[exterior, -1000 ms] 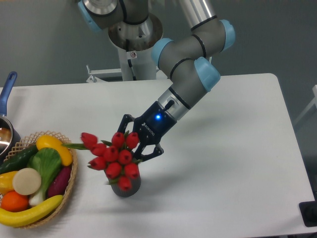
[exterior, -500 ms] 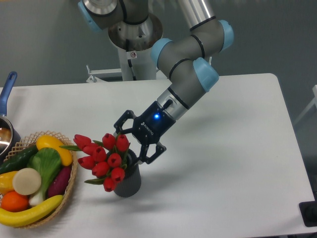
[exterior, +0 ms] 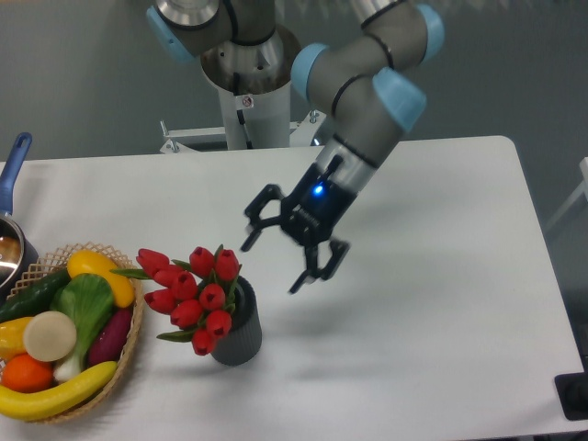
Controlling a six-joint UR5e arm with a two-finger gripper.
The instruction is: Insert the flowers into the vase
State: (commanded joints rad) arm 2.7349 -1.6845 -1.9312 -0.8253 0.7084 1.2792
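The red tulip flowers (exterior: 191,294) stand with their stems inside the dark grey vase (exterior: 239,335) and lean to the left over its rim. The vase stands upright on the white table (exterior: 441,276), front centre-left. My gripper (exterior: 275,265) is open and empty. It hangs in the air up and to the right of the vase, clear of the flowers, with its fingers (exterior: 312,272) spread wide and pointing down-left.
A wicker basket (exterior: 129,340) of toy fruit and vegetables sits at the front left, close to the leaning tulips. A pot with a blue handle (exterior: 15,165) is at the left edge. The robot's base (exterior: 243,92) stands behind the table.
The gripper has opened, let go of the flowers and pulled away to the right. The flowers tipped left and settled into the vase.
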